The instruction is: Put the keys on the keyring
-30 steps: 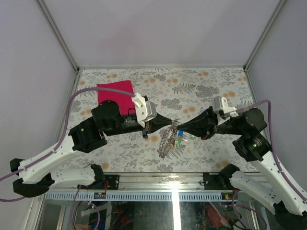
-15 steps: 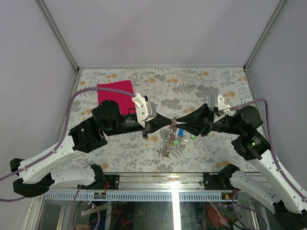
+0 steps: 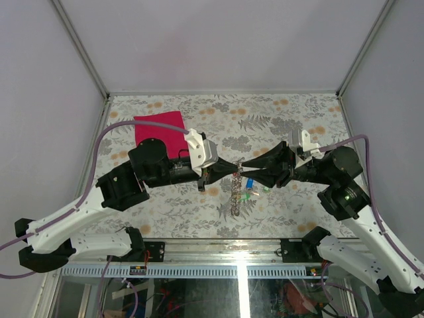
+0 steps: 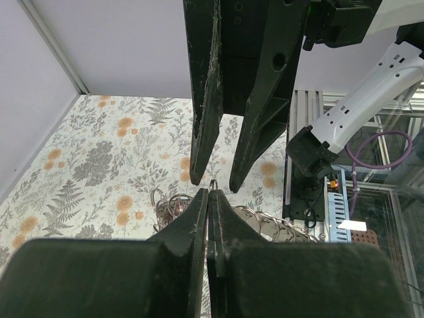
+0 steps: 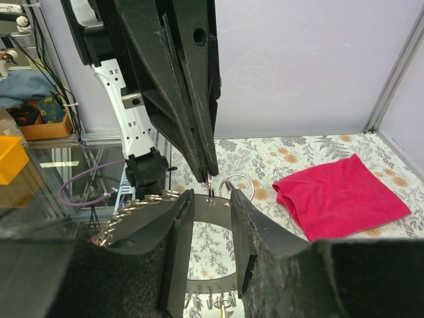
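The keyring (image 3: 234, 197), a big grey ring with a coiled edge, hangs edge-on over the table's middle. My left gripper (image 3: 238, 166) is shut on a thin wire loop at its top, and the left wrist view shows the jaws (image 4: 212, 193) pinched tight on that loop with coils (image 4: 278, 225) behind. My right gripper (image 3: 246, 167) faces it tip to tip, open. In the right wrist view its fingers (image 5: 182, 222) straddle the ring's grey band (image 5: 212, 211) without touching. The keys (image 3: 249, 187), with green and blue heads, lie on the table below the ring.
A magenta cloth (image 3: 159, 127) lies flat at the back left of the flowered table (image 3: 298, 119), also seen in the right wrist view (image 5: 338, 195). Grey walls enclose three sides. The metal rail (image 3: 218, 246) runs along the near edge.
My right gripper has opened and let go. The keyring has swung from a slanted, broad showing to hang narrow and straight under the left gripper. The left jaws stay shut.
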Controlling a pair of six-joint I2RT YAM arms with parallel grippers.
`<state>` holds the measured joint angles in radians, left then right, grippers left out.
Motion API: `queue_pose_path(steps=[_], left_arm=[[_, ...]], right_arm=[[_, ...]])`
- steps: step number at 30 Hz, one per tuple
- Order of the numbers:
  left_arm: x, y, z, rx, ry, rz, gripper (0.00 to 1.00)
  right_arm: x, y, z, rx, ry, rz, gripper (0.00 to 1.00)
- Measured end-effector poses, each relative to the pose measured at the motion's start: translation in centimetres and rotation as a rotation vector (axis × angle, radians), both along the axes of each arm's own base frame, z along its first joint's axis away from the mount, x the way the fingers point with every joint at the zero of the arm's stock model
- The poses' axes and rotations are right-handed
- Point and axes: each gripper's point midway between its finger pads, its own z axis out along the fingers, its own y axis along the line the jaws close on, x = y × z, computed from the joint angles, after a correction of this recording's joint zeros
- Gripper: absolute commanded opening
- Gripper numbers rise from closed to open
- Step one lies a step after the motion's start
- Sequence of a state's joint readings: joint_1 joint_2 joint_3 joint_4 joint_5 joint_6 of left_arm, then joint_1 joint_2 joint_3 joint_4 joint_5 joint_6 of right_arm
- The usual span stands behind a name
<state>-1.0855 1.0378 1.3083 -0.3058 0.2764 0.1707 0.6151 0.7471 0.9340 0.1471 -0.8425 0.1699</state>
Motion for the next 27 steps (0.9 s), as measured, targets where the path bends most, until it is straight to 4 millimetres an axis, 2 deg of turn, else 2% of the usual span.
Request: queue_pose_path(steps=[3, 8, 13, 16, 21, 27], left_arm=[[0.05, -0.09, -0.13, 0.004, 0.002, 0.000, 0.00], [0.09, -0.16, -0.23, 0.007, 0.002, 0.000, 0.00], [0.10, -0.16, -0.26, 0.008, 0.002, 0.000, 0.00], [0.10, -0.15, -0.31, 0.010, 0.003, 0.000, 0.00], [0.12, -0.11, -0.45, 0.015, 0.005, 0.002, 0.01], [0.13, -0.08, -0.03, 0.000, -0.002, 0.004, 0.22]], right_arm=[[-0.11, 0.18, 0.20, 0.010, 0.002, 0.017, 0.32], [0.14, 0.49, 0.13, 0.013, 0.016, 0.025, 0.11], [0.05, 0.74, -0.14, 0.008, 0.022, 0.048, 0.11], [0.04, 0.75, -0.26, 0.008, 0.021, 0.049, 0.00], [0.04, 0.73, -0.43, 0.006, 0.020, 0.048, 0.00], [-0.12, 0.47, -0.42, 0.020, 0.001, 0.037, 0.00]])
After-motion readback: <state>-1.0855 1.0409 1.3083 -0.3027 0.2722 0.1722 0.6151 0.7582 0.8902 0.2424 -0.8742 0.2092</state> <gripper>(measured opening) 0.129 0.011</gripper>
